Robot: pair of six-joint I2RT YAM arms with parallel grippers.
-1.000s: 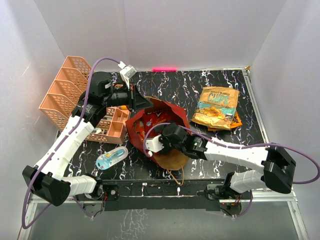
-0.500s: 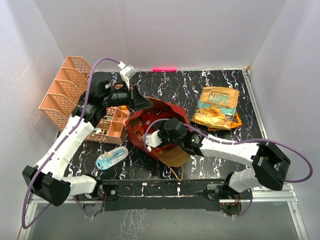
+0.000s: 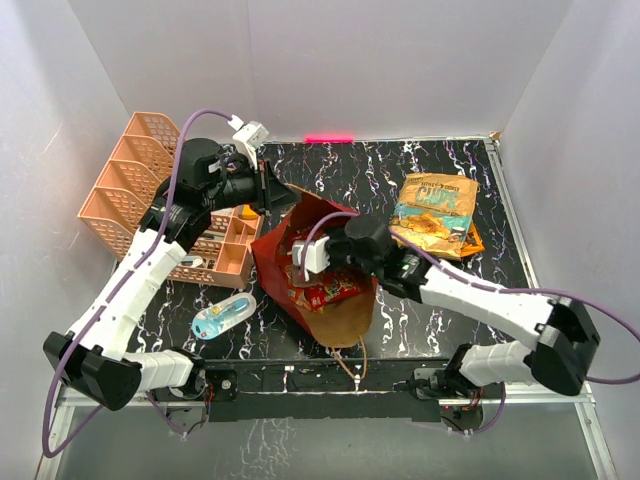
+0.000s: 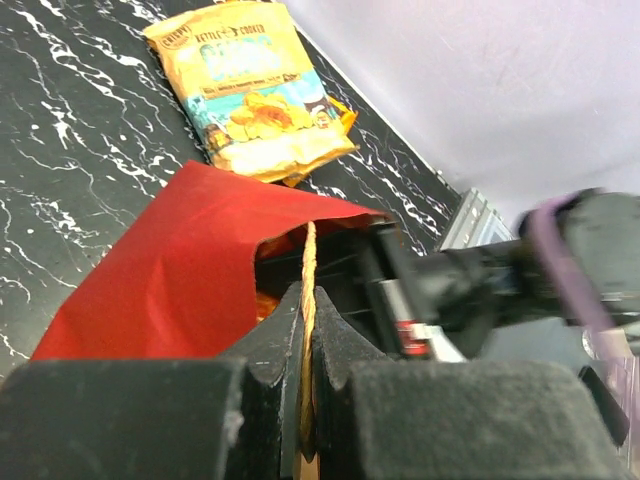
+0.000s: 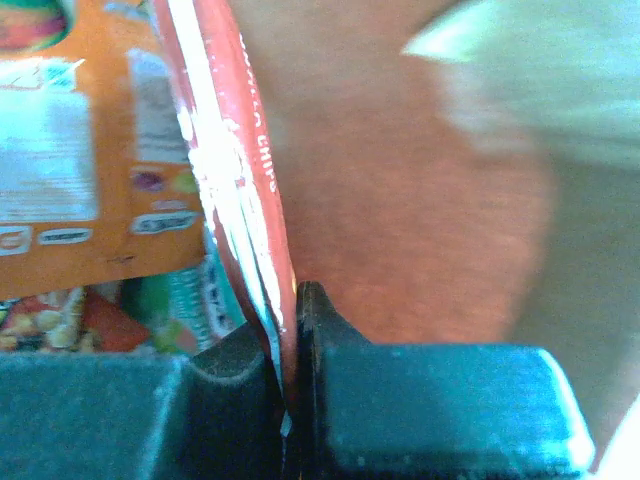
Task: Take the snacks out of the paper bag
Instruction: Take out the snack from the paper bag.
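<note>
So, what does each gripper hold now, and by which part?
The left gripper pinches the paper bag by its rim. The right gripper pinches a red snack packet by its edge.

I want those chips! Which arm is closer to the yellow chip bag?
Right. The right arm passes just beside the chip bag; the left gripper pinches the paper bag rim, farther off.

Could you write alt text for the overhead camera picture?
A red paper bag sits open on a black table, the robot's left gripper pinching its rim and the right gripper, inside its mouth, shut on a red snack packet. An orange chip bag lies to its right, a pink basket to its left.
</note>
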